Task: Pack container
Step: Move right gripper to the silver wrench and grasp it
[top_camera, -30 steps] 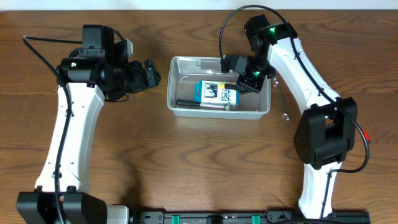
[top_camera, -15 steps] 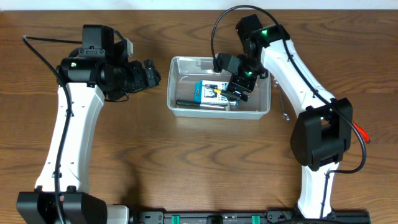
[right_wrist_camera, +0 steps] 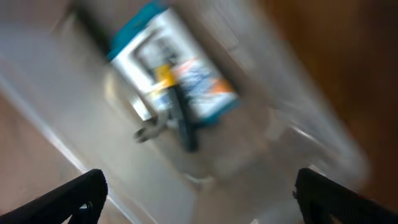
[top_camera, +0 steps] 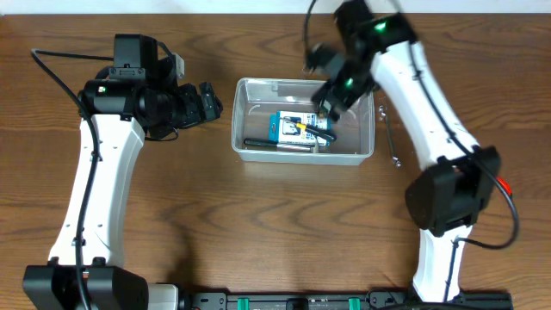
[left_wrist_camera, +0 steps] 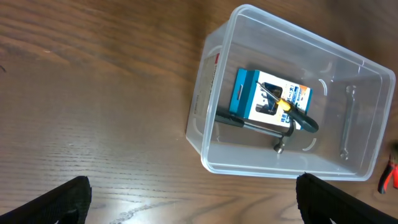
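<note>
The clear container [top_camera: 238, 120] stands at the table's centre. In it lies a blue-and-white box [top_camera: 293, 131] with a yellow-and-black screwdriver [top_camera: 306, 127] on top, and a black-handled tool [top_camera: 274, 144] lies along the near wall. My right gripper [top_camera: 331, 93] hangs open and empty above the tub's back right. Its blurred wrist view looks down on the box [right_wrist_camera: 186, 68], the screwdriver [right_wrist_camera: 177, 115] and the tub's floor [right_wrist_camera: 93, 106], with the gripper [right_wrist_camera: 199, 196] open. My left gripper [top_camera: 207, 103] stays open to the tub's left; its view shows the container [left_wrist_camera: 205, 112] and box [left_wrist_camera: 261, 96] beyond the gripper [left_wrist_camera: 199, 202].
A metal wrench [top_camera: 389, 133] lies on the wood just right of the tub, seen through the wall in the left wrist view as the wrench [left_wrist_camera: 347, 121]. A red-handled tool [left_wrist_camera: 388, 177] pokes in at the right edge, near the right arm's elbow.
My right gripper has opened, left the screwdriver lying on the box, and risen up and back from the tub. The left arm has not moved.
</note>
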Robot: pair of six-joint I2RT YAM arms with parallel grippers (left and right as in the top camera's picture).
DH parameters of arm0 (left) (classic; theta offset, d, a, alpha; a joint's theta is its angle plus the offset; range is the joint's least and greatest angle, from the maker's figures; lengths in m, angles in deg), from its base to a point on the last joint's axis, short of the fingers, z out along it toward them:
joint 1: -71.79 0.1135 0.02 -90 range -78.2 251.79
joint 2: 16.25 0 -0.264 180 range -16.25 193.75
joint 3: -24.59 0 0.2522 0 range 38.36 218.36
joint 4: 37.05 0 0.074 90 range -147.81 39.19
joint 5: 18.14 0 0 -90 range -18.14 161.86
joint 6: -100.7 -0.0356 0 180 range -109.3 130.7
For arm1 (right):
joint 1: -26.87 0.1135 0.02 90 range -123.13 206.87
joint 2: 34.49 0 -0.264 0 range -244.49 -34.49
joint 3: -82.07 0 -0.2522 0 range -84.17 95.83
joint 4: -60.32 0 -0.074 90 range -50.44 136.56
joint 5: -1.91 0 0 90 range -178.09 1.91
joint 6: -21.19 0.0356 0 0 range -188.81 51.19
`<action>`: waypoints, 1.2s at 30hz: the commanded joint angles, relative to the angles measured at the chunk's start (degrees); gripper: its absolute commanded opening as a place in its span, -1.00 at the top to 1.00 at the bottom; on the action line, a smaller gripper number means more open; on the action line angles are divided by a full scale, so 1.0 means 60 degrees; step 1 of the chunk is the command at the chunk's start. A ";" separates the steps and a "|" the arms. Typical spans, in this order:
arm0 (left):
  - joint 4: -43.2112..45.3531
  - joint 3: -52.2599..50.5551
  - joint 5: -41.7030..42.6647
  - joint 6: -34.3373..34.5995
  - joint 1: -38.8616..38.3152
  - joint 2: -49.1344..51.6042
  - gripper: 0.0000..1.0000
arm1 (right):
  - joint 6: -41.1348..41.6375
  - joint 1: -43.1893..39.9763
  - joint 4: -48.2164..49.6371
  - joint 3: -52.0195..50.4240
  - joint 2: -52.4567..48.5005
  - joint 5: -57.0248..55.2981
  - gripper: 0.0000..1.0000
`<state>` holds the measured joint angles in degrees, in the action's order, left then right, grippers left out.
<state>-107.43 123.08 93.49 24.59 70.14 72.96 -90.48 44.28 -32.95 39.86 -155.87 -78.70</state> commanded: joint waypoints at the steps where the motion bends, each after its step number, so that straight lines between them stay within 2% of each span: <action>1: -0.0022 0.0004 -0.0084 -0.0015 -0.0015 -0.0062 -0.96 | 0.2189 -0.0685 -0.0007 0.0710 0.0754 -0.0922 -0.98; 7: -0.0022 0.0004 -0.0084 -0.0015 -0.0015 -0.0062 -0.96 | 0.2200 -0.1628 -0.0321 0.0750 0.0987 -0.1512 -0.99; 12: -0.0022 0.0004 -0.0084 -0.0015 -0.0015 -0.0062 -0.96 | 0.3082 -0.2452 -0.0543 0.0619 0.0980 -0.1636 -0.99; 17: -0.0022 0.0004 -0.0084 -0.0015 -0.0015 -0.0062 -0.96 | 0.3180 -0.3045 -0.0426 0.0036 0.0980 -0.1588 -0.98; 28: -0.0022 0.0004 -0.0084 -0.0015 -0.0015 -0.0062 -0.96 | 0.3180 -0.3140 -0.0051 -0.1789 0.0980 -0.1242 -0.98; 36: -0.0022 0.0004 -0.0084 -0.0015 -0.0015 -0.0062 -0.96 | 0.3184 -0.3209 0.1319 -0.3901 0.0980 -0.1268 -0.99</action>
<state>-107.43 123.08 93.49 24.59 70.14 72.96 -72.23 25.22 -26.37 20.49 -150.30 -86.59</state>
